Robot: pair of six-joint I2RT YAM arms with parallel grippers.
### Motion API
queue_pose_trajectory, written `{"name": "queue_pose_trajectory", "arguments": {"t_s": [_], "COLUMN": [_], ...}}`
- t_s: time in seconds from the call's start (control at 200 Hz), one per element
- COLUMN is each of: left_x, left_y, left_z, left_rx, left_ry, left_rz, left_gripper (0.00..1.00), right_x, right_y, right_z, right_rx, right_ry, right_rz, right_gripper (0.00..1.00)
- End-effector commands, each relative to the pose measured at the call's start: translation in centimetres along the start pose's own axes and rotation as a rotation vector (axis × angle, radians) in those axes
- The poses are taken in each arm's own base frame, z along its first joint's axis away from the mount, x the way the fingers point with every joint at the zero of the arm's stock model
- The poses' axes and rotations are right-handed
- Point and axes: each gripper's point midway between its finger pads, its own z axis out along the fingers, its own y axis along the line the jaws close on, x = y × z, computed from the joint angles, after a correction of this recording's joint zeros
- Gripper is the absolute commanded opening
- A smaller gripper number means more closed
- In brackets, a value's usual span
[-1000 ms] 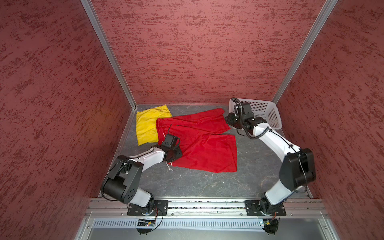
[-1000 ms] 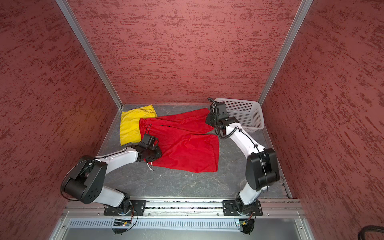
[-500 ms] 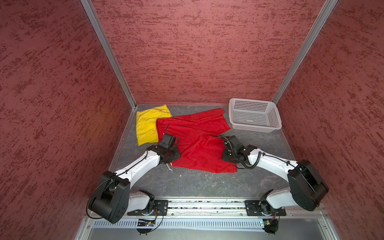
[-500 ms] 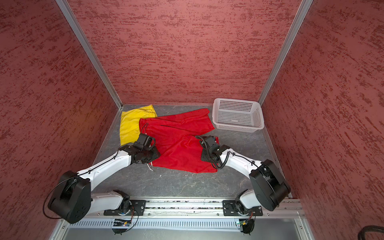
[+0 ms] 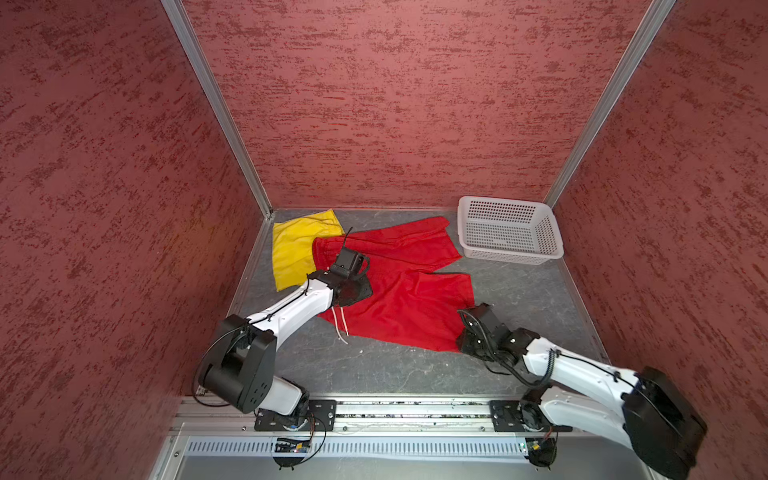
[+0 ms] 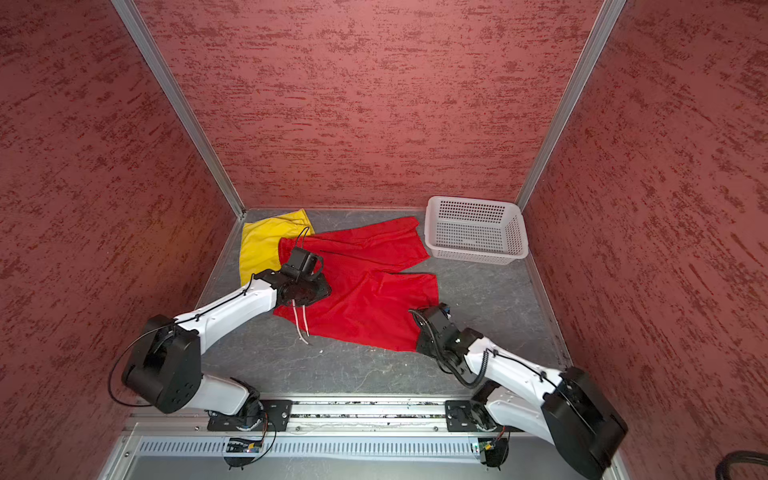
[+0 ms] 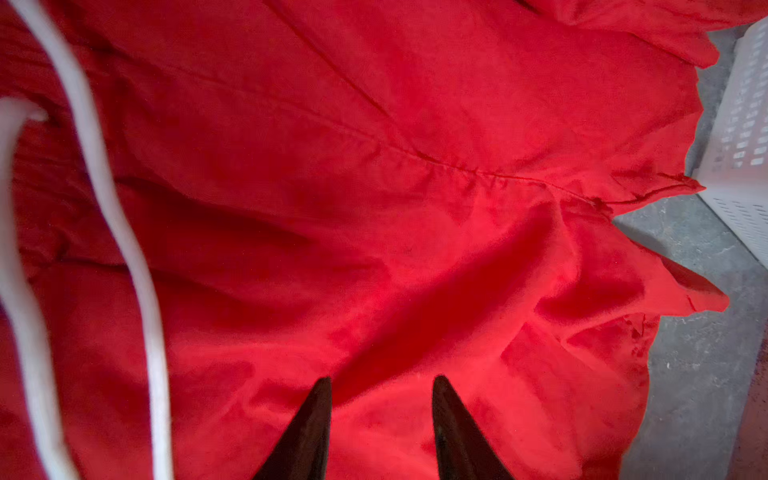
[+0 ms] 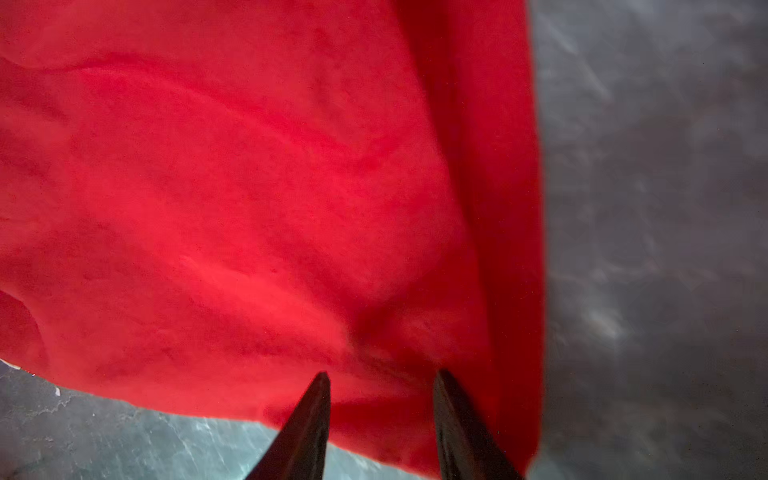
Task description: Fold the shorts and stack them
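Note:
The red shorts (image 5: 409,291) (image 6: 368,299) lie spread flat on the grey floor, with their white drawstring (image 5: 338,322) (image 7: 104,187) trailing off the near left edge. The yellow shorts (image 5: 293,249) (image 6: 259,245) lie folded at the back left, one edge under the red pair. My left gripper (image 5: 360,291) (image 6: 316,291) (image 7: 382,380) hovers low over the red waistband area, open, with cloth below its tips. My right gripper (image 5: 463,338) (image 6: 419,340) (image 8: 382,376) is open at the near right corner of the red leg (image 8: 249,208), its tips straddling the hem.
A white perforated basket (image 5: 511,255) (image 6: 473,254) (image 7: 744,145) stands in the back right corner, close to the far red leg. Red textured walls close in three sides. A metal rail (image 5: 415,409) with both arm bases runs along the front.
My right arm swung from beside the basket down to the near right corner of the red shorts. The left jaws spread a little wider, staying over the waistband.

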Motion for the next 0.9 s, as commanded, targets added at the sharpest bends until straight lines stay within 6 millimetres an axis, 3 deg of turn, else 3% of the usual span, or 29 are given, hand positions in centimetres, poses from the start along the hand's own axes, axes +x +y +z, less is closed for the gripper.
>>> {"name": "queue_pose_trajectory", "arguments": {"t_s": [0.0, 0.15, 0.24, 0.591, 0.666, 0.771, 0.897], "left_x": [-0.7, 0.5, 1.8, 10.6, 11.7, 12.9, 13.7], "left_y": [0.0, 1.0, 1.6, 4.1, 4.0, 3.3, 3.0], "left_z": [1.1, 2.6, 3.0, 3.7, 3.6, 3.5, 3.0], "left_rx": [-0.025, -0.055, -0.061, -0.1, -0.099, -0.094, -0.115], "left_ry": [-0.017, 0.025, 0.046, 0.173, 0.185, 0.201, 0.217], "left_rz": [0.037, 0.04, 0.036, 0.044, 0.05, 0.072, 0.109], "left_gripper": [0.41, 0.39, 0.38, 0.36, 0.36, 0.36, 0.35], "right_x": [1.9, -3.0, -5.3, -12.6, -14.6, -17.3, -20.0], "right_y": [-4.6, -2.8, -1.9, 3.6, 4.8, 6.1, 5.7], "right_z": [-1.8, -6.8, -7.6, -2.8, -1.7, -0.3, 1.8], "right_rx": [0.141, 0.079, 0.091, 0.009, -0.098, -0.202, -0.227], "right_ry": [0.017, -0.183, -0.218, -0.187, -0.189, -0.192, -0.184], "right_rz": [0.126, 0.138, 0.105, -0.006, 0.003, 0.025, 0.067], "right_gripper": [0.43, 0.4, 0.4, 0.4, 0.34, 0.33, 0.33]}}
